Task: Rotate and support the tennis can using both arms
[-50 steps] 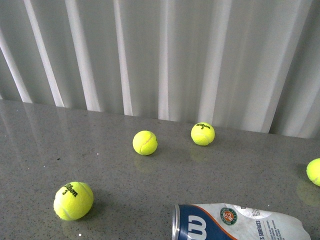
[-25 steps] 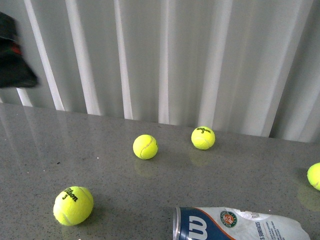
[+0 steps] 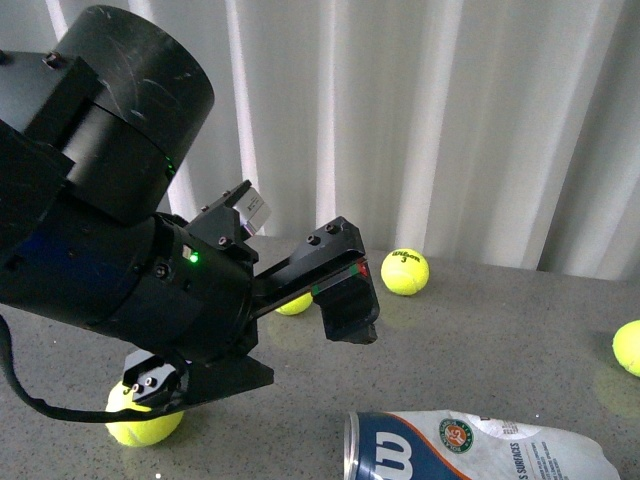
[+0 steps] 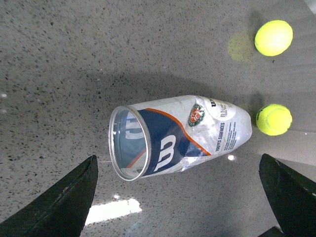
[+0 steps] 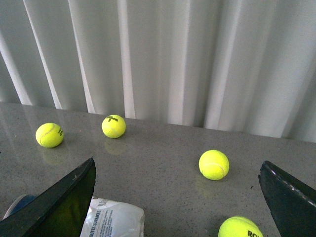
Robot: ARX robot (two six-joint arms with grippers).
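The tennis can (image 3: 480, 450) lies on its side on the grey table at the front edge, its metal rim (image 3: 352, 447) to the left and its clear far end crumpled. My left arm (image 3: 110, 230) fills the left of the front view, its black fingers (image 3: 347, 300) hovering above and behind the can's rim. In the left wrist view the can (image 4: 177, 138) lies between the spread fingers of my open left gripper (image 4: 177, 159), untouched. My right gripper (image 5: 177, 163) is open over bare table, with the can's crumpled end (image 5: 113, 217) by one finger.
Yellow tennis balls lie loose on the table: one at the back (image 3: 405, 271), one at the right edge (image 3: 628, 345), one half hidden under the left arm (image 3: 145, 425). The right wrist view shows two balls (image 5: 214, 164) (image 5: 239, 228) between the fingers. A white curtain (image 3: 450, 120) stands behind the table.
My left arm has swung in from the left and now covers much of the front view, hiding parts of two balls. The can has stayed where it lay.
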